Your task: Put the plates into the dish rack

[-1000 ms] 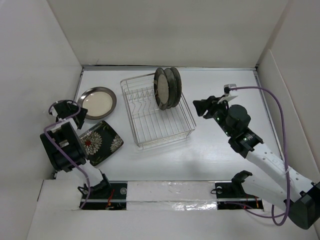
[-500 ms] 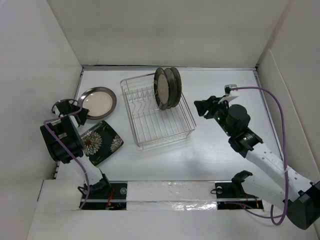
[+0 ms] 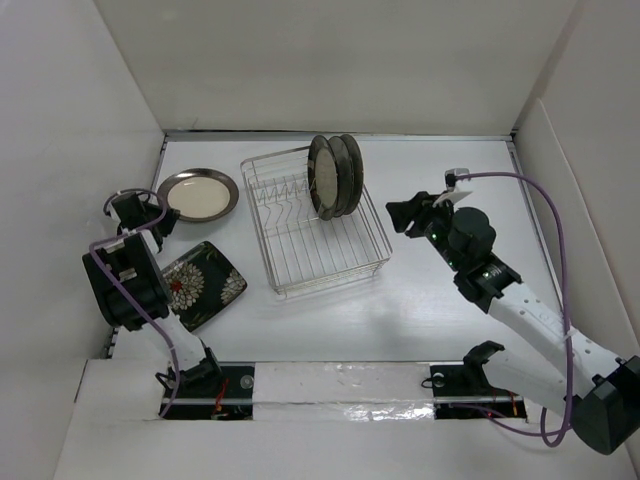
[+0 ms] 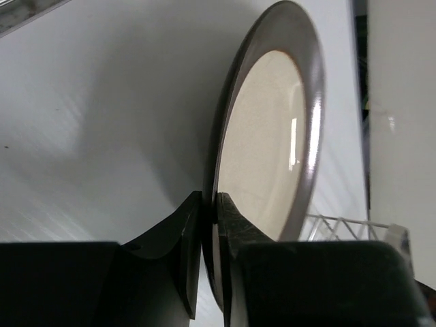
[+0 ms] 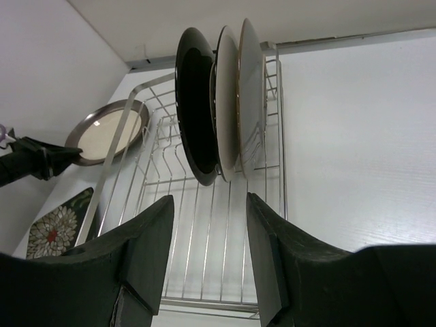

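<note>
White surface (image 3: 330,320) is carrying everything. Rack (image 3: 318,240) is sitting mid-surface, toward the far side, long axis running slightly diagonal. Right arm (image 3: 520,315) is reaching in from the near right; left arm (image 3: 125,285) is bunching up at the near left.

Dark plate (image 5: 194,102) and two steel plates (image 5: 251,95) are standing upright on edge, packed close together at the far right end of the rack. The dark one is sitting on the side nearest the empty prongs.

Floral plate (image 3: 203,284) is lying flat on the surface, near left of the rack and just beside the left arm.

Beige plate (image 3: 197,194) is sitting left of the rack at the far left and is tilting. Cannot tell if its far edge is touching the surface.

Left gripper (image 4: 210,204) is clenching on the beige plate's dark rim, one finger on each face, grasping it at the edge nearest the arm.

Right gripper (image 5: 210,204) is hanging released, fingers partly open and holding nothing. It is sitting just right of the rack and pointing at the stacked plates, apart from them.
</note>
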`<control>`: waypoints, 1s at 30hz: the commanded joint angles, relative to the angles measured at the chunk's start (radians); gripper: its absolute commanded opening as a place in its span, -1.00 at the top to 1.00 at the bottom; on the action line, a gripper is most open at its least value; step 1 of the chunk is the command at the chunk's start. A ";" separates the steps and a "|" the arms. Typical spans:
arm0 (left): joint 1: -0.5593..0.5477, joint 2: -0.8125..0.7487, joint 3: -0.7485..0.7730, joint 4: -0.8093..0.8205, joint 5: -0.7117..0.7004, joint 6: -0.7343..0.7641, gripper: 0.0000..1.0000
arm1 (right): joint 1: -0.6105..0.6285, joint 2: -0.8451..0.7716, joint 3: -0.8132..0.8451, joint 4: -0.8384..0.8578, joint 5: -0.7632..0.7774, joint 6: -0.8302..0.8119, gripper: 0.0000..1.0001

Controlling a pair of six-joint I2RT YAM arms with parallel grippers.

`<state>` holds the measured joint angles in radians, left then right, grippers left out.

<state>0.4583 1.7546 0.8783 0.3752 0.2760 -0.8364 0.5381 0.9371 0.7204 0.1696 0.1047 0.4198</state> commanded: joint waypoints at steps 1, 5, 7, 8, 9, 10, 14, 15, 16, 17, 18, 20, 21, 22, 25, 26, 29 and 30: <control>-0.001 -0.153 0.017 0.088 0.038 0.007 1.00 | 0.005 0.017 0.004 0.059 -0.002 0.001 -0.04; -0.001 -0.226 0.050 0.094 0.066 -0.006 1.00 | 0.014 0.022 -0.002 0.068 0.029 0.000 -0.05; -0.001 -0.273 0.054 0.096 0.046 -0.015 1.00 | 0.014 0.020 -0.006 0.073 0.039 -0.001 -0.05; -0.001 -0.326 0.054 0.094 0.034 -0.015 1.00 | 0.014 0.023 -0.004 0.071 0.050 0.000 -0.05; -0.001 -0.352 0.062 0.088 0.022 -0.006 1.00 | 0.014 0.023 -0.004 0.070 0.053 -0.003 -0.06; -0.001 -0.374 0.070 0.073 0.006 0.006 1.00 | 0.014 0.026 -0.003 0.070 0.053 -0.004 -0.07; -0.001 -0.513 0.071 0.040 -0.061 0.007 1.00 | 0.014 0.043 0.014 0.076 0.020 -0.010 -0.33; -0.010 -0.538 0.050 0.062 -0.066 -0.006 1.00 | 0.014 0.046 0.019 0.080 0.010 -0.010 -0.45; -0.010 -0.556 0.047 0.068 -0.066 -0.021 1.00 | 0.014 0.049 0.025 0.082 0.001 -0.009 -0.52; -0.021 -0.587 0.051 0.065 -0.067 -0.017 1.00 | 0.014 0.051 0.031 0.080 -0.016 -0.006 -0.58; -0.032 -0.596 0.080 0.051 -0.069 -0.003 1.00 | 0.023 0.052 0.046 0.074 -0.020 -0.001 -0.65; -0.079 -0.606 0.137 -0.004 -0.089 0.058 1.00 | 0.023 0.054 0.065 0.062 -0.028 0.020 -0.68; -0.096 -0.613 0.172 -0.024 -0.095 0.071 1.00 | 0.023 0.054 0.082 0.054 -0.031 0.023 -0.74; -0.119 -0.621 0.183 -0.027 -0.098 0.077 1.00 | 0.023 0.054 0.091 0.051 -0.042 0.025 -0.75; -0.151 -0.647 0.218 -0.027 -0.080 0.080 1.00 | 0.023 0.058 0.129 0.050 -0.072 0.037 -0.78; -0.179 -0.662 0.221 -0.025 -0.048 0.082 1.00 | 0.023 0.063 0.137 0.056 -0.097 0.043 -0.81; -0.236 -0.708 0.179 0.011 0.029 0.065 1.00 | 0.043 0.114 0.197 0.082 -0.175 0.062 -0.82; -0.247 -0.719 0.148 0.037 0.054 0.053 1.00 | 0.043 0.133 0.217 0.087 -0.187 0.060 -0.83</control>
<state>0.2470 1.1362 1.0065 0.1871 0.2180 -0.7334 0.5613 1.0363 0.8574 0.1947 0.0063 0.4606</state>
